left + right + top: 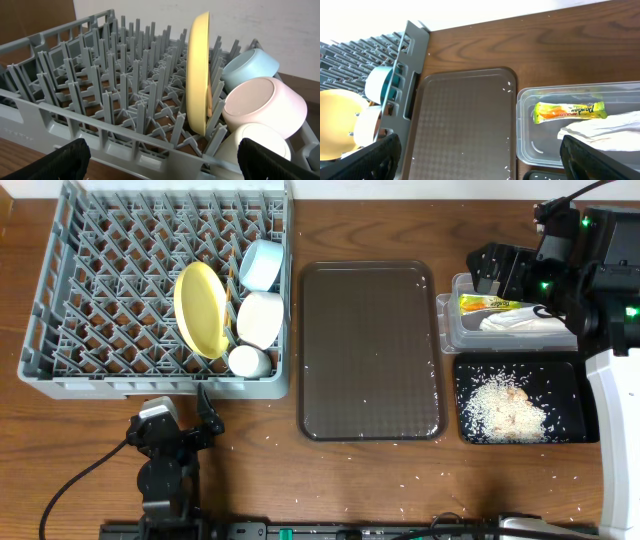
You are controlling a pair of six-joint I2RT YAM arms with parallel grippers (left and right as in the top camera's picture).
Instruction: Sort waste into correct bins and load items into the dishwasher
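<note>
Four dishes: all loaded, folks! They stood in the right-hand rows of the dish rack (100, 300), and nothing of the crockery was left out on the counter (400, 480).
Yellow plate (200, 308): up on its edge, wedged between the pegs, which held it upright.
Light-blue bowl (262, 264): farthest of the three beside the plate, tipped on its side.
White bowl (260, 317): just near of the blue one, also tipped, leaning toward the plate.
Small white cup (248, 361): nearest, tucked against the rack's near wall; the tilt looked meant to let water run off.
Clear tub (447, 315): far right, with the sachet wrapper (487, 304) and the napkin (520, 323) lying together inside. Dry rubbish kept to itself, by my read.
Black tub (470, 375): just near of the clear one, with the rice (505, 410) heaped in it, food scraps apart from paper.
Strays: a few grains dotted the serving tray (370, 350) in the middle and the counter near it.
Left hand (162, 150): released, fingers spread wide, grasping nothing, parked just outside the rack's near wall and facing the plate.
Right hand (477, 155): released too, spread wide and empty, hanging high over the far end of the clear tub.
Standing: sorting and loading looked as good as done, with only loose grains unaccounted for.
</note>
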